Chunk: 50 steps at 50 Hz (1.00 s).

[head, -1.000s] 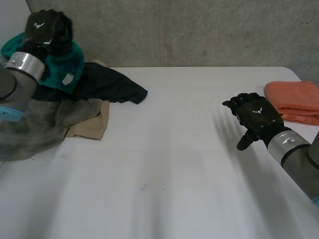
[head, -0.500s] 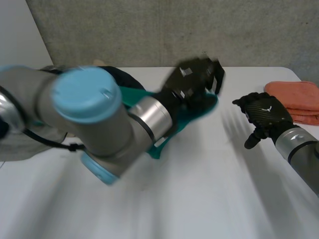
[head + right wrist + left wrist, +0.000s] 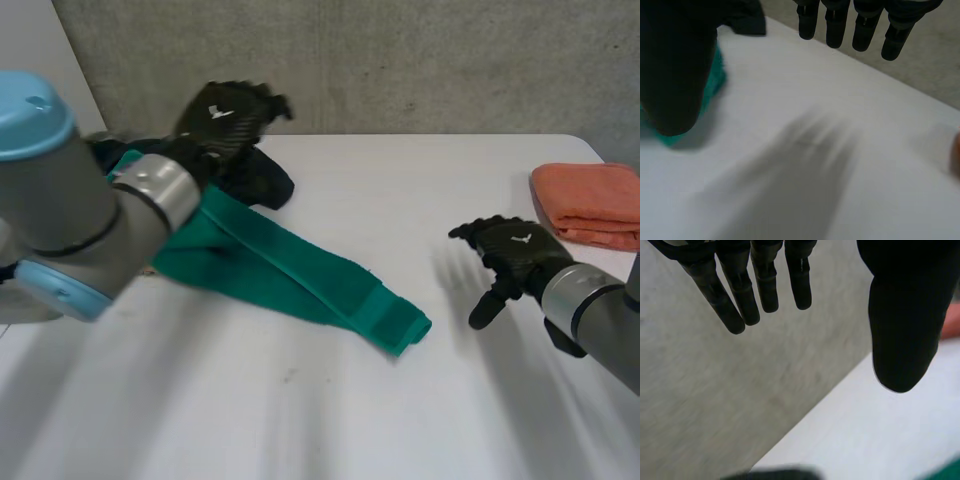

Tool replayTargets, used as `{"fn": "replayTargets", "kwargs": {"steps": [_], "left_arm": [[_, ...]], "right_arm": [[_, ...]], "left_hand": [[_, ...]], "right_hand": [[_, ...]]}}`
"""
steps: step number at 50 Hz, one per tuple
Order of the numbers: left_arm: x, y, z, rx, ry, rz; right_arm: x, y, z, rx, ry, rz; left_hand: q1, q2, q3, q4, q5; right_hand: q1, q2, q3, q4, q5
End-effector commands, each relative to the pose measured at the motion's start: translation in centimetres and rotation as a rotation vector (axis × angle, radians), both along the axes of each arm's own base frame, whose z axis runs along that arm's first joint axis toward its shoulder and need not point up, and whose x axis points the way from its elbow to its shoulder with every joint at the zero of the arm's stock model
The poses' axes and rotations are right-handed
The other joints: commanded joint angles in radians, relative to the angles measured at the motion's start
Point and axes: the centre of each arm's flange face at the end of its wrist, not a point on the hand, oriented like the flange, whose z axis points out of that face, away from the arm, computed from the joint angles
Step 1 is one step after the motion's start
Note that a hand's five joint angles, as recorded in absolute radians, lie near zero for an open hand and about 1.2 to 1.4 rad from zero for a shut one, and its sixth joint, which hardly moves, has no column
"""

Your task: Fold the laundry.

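Note:
A teal cloth (image 3: 290, 272) lies stretched in a long band across the middle of the table, one end bunched near the centre front. My left hand (image 3: 222, 118) hovers above the far left of the table, over a dark cloth (image 3: 262, 182), with its fingers (image 3: 735, 285) straight and nothing in them. My right hand (image 3: 512, 250) hangs open over the bare table to the right of the teal cloth's end. In the right wrist view the teal cloth (image 3: 716, 80) lies beside the thumb (image 3: 675, 75), apart from it.
A folded orange towel (image 3: 590, 200) lies at the table's far right edge. My left arm (image 3: 70, 210) covers most of the laundry pile at the far left. A grey wall (image 3: 400, 60) stands behind the white table (image 3: 330, 420).
The left hand carried the teal cloth from the pile to the table's middle, let it go and swung back left, its fingers now open. The right hand shifted slightly.

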Motion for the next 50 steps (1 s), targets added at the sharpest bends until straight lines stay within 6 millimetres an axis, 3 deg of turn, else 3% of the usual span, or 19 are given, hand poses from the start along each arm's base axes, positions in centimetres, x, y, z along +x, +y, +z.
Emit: {"fn": "replayTargets", "kwargs": {"steps": [1, 8, 19, 23, 26, 31, 35, 36, 43, 47, 50], "left_arm": [[5.5, -5.8, -5.3, 0.023, -0.22, 0.049], [7.4, -8.3, -9.6, 0.114, -0.299, 0.034], [7.6, -10.1, -14.4, 0.089, -0.458, 0.054], [7.2, -10.5, -15.0, 0.075, -0.484, 0.069], [6.9, -10.7, -14.8, 0.062, -0.499, 0.079], [5.8, -9.1, -11.3, 0.048, -0.478, 0.106], [3.7, -6.1, -6.4, 0.013, -0.347, 0.086], [2.6, -4.7, -4.3, -0.006, -0.276, 0.07], [-1.2, 1.7, 2.2, 0.022, 0.023, 0.025], [-2.3, 4.1, 3.8, 0.081, 0.158, 0.047], [-3.2, 5.3, 3.8, 0.124, 0.212, 0.05]], "right_arm": [[1.0, 1.2, -0.8, 0.003, 0.041, 0.044], [1.1, 1.4, -1.3, -0.017, 0.092, 0.049], [1.1, 1.3, -1.5, -0.035, 0.1, 0.05], [1.0, 1.4, -1.5, -0.035, 0.101, 0.049], [1.0, 1.3, -1.4, -0.043, 0.099, 0.047], [0.8, 1.2, -1.3, -0.048, 0.103, 0.041], [0.6, 1.0, -1.0, -0.055, 0.102, 0.032], [0.5, 0.9, -1.0, -0.055, 0.102, 0.029], [0.1, 0.4, -0.9, -0.062, 0.106, 0.014], [-0.4, -0.1, -0.7, -0.07, 0.103, -0.005], [-0.7, -0.4, -0.5, -0.069, 0.1, -0.019]], "left_hand": [[0.018, 0.039, 0.023, 0.04, 0.055], [0.05, 0.071, 0.056, 0.072, 0.088], [0.059, 0.08, 0.065, 0.081, 0.096], [0.369, 0.39, 0.375, 0.391, 0.407], [0.967, 0.988, 0.973, 0.989, 1.005], [0.972, 0.993, 0.977, 0.993, 1.009], [0.972, 0.993, 0.977, 0.993, 1.009], [0.972, 0.993, 0.977, 0.993, 1.009], [0.972, 0.993, 0.977, 0.993, 1.009], [0.972, 0.993, 0.977, 0.993, 1.009], [0.972, 0.993, 0.977, 0.993, 1.009]], "right_hand": [[-0.047, -0.034, -0.035, -0.043, -0.04], [-0.047, -0.034, -0.035, -0.043, -0.04], [-0.047, -0.034, -0.035, -0.043, -0.04], [-0.047, -0.034, -0.035, -0.043, -0.04], [-0.047, -0.034, -0.035, -0.043, -0.04], [-0.047, -0.034, -0.035, -0.043, -0.04], [-0.047, -0.034, -0.035, -0.043, -0.04], [-0.047, -0.034, -0.035, -0.043, -0.04], [-0.047, -0.034, -0.035, -0.043, -0.04], [-0.047, -0.034, -0.035, -0.043, -0.04], [-0.047, -0.034, -0.035, -0.043, -0.04]]}}
